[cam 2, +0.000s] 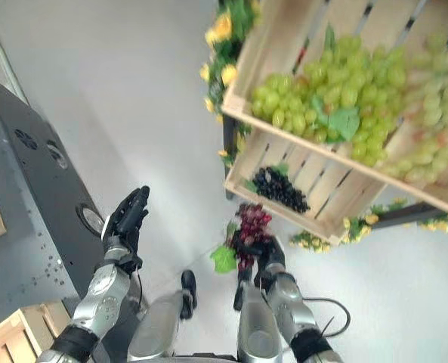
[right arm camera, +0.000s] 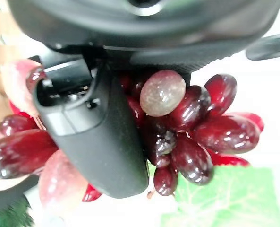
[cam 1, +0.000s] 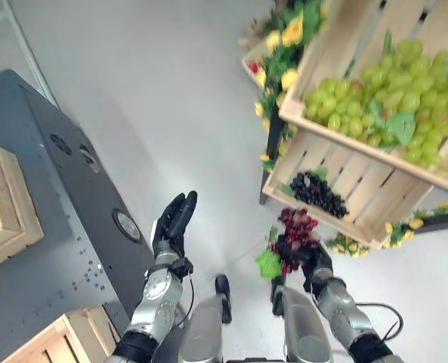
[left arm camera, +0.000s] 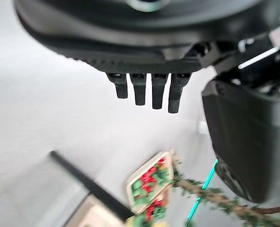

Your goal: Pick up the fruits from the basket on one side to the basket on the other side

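Left eye view, starting at the far left edge: a wooden crate with red and yellow fruit inside sits on a dark grey table, and a second, pale wooden crate shows at the near left corner. Just right of the table the left hand is raised over the pale floor, its fingers straight and close together, holding nothing (its own wrist view shows the fingertips in an even row with floor and then crates of red and green produce beyond them).

Further right, the right hand is curled round a bunch of dark red grapes with a green leaf hanging at its near left; in the right wrist view the thumb lies across the glossy berries. The bunch is held in the air, just in front of the lower shelf crate, where a bunch of black grapes lies. Above that, at the far right, a larger upper crate is heaped with green grapes. Yellow flowers with greenery trim the stand's left side.
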You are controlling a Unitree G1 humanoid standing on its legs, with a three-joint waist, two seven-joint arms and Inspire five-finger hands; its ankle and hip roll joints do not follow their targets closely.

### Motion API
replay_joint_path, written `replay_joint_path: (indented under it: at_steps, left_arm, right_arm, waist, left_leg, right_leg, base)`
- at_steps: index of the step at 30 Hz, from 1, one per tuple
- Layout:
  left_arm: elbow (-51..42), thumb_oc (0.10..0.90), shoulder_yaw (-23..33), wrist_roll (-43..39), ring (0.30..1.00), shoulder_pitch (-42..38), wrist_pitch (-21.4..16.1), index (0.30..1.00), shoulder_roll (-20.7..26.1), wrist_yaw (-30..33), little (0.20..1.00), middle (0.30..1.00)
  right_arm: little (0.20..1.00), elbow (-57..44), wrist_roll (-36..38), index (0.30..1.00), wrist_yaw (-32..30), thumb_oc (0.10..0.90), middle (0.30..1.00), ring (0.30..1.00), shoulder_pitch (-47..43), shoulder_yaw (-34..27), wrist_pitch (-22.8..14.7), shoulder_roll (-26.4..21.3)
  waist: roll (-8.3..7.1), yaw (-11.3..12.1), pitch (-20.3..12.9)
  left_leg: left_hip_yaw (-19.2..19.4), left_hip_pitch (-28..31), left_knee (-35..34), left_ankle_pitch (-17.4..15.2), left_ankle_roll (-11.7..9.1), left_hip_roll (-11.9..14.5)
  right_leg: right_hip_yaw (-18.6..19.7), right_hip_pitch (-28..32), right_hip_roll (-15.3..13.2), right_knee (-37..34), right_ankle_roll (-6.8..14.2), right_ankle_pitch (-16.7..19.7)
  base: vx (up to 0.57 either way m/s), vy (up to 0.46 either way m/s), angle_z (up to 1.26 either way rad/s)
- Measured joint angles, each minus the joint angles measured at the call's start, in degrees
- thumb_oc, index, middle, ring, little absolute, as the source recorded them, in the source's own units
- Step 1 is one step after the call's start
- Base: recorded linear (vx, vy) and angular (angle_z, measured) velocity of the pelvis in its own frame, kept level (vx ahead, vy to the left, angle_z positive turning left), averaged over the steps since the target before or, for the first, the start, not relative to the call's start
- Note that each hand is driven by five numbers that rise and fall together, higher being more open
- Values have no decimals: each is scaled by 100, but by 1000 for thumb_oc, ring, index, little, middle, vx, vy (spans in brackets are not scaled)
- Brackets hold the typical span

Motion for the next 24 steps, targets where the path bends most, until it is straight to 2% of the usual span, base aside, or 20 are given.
replay_joint_path:
  at_steps: [2, 7, 15, 20, 24]
  left_arm:
    - [-7, 800, -206, 3, 900, 5, -38, 900, -10, 8, 900, 900]
    - [-4, 800, -250, 3, 900, 21, -199, 900, -43, 17, 900, 900]
    - [4, 800, -213, 2, 900, -1, -226, 900, -31, -34, 900, 900]
    - [5, 800, -213, -8, 900, 28, -224, 900, 82, -195, 900, 900]
    - [5, 800, -219, -43, 900, 17, -222, 900, 213, -265, 900, 900]
  right_arm:
    - [300, 6, 37, 300, -65, 400, 300, 300, -9, -88, -127, -92]
    - [300, -9, 202, 300, -240, 400, 300, 300, -231, -171, -341, -282]
    - [300, -142, 189, 300, -652, 400, 300, 300, -1262, -744, -422, -571]
    - [300, -125, 125, 300, -1069, 400, 300, 300, -1916, -1000, -514, -1169]
    - [300, 45, -147, 300, -1265, 400, 300, 300, -2331, -1023, -539, -1557]
  waist:
    - [8, 5, 24]
    - [36, 16, 120]
    - [78, 115, 149]
    - [126, 250, 172]
    - [155, 268, 184]
  left_leg:
    - [-61, -232, 363, -142, -4, 3]
    - [-269, -727, 1251, -528, -39, 10]
    - [-483, -1387, 1900, -644, -71, -8]
    - [-584, -1549, 2173, -696, -30, -32]
    - [-606, -1666, 2382, -753, -10, -58]
  right_leg:
    - [6, -258, -46, 411, -33, -165]
    - [11, -741, -126, 1336, -119, -576]
    - [-21, -1369, -160, 1929, -222, -679]
    - [-44, -1496, -179, 2144, -265, -710]
    - [-38, -1596, -230, 2353, -265, -771]
  base:
    - [-61, -110, -1]
    - [-30, -76, 1]
    - [-1, -29, 0]
    - [13, 6, 0]
    - [29, 27, 3]
